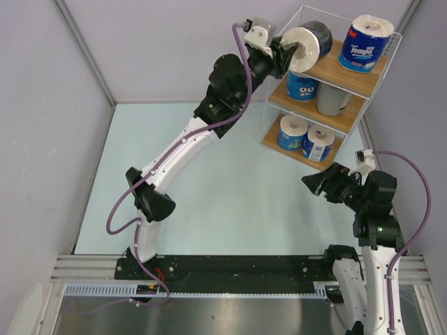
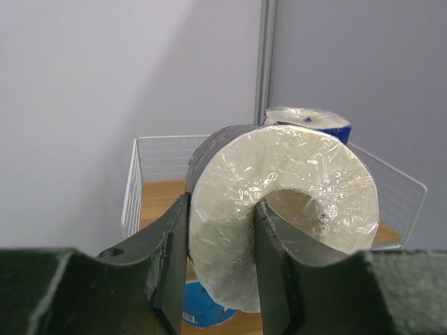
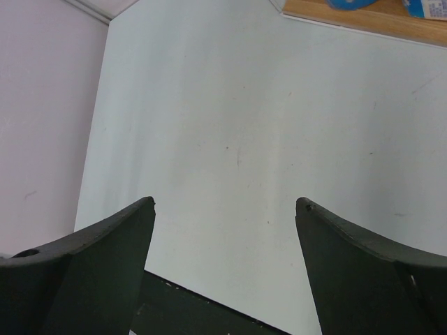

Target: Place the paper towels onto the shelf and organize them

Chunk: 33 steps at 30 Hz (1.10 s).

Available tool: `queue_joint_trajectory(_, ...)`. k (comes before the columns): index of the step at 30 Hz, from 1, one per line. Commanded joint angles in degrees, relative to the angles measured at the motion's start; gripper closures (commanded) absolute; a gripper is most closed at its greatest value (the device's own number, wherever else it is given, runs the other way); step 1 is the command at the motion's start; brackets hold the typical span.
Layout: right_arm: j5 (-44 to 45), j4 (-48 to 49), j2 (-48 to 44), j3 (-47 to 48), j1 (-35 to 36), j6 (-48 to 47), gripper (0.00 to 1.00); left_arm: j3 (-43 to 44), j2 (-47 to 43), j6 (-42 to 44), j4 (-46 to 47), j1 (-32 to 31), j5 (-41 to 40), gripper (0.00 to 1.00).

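At the top tier's left edge, the left hand (image 1: 292, 53) pinches the black roll (image 1: 307, 43) by its wall, one finger inside the hollow core. It looks light, soft and crushable under slick film, so that wall grip suits it. Room is tight, with the wire rail (image 2: 164, 150) ahead and a blue roll (image 1: 364, 43) beside. The right hand (image 1: 318, 183) hangs open over the worktop (image 1: 209, 174), near the shelf (image 1: 336, 61).

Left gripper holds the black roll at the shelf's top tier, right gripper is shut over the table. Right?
No: the right gripper is open, jaws wide apart, as the right wrist view shows. The left gripper does hold the black roll at the top tier of the shelf.
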Motion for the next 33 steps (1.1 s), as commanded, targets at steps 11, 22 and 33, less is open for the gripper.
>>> queue_joint_trajectory(11,0.1,1.6,0.3,0.0,0.1,-1.2,0.14,6.8,5.2,-5.5,9.8,1.8,0.2,0.71)
queue_joint_trajectory(22,0.4,1.4,0.4,-0.3,0.0,-1.6,0.14,6.9,7.2,-6.0,10.2,1.9,0.5,0.71)
queue_joint_trajectory(33,0.7,0.8,0.2,-0.8,0.0,-2.2,0.13,7.1,8.9,-7.4,11.8,2.2,1.2,0.52)
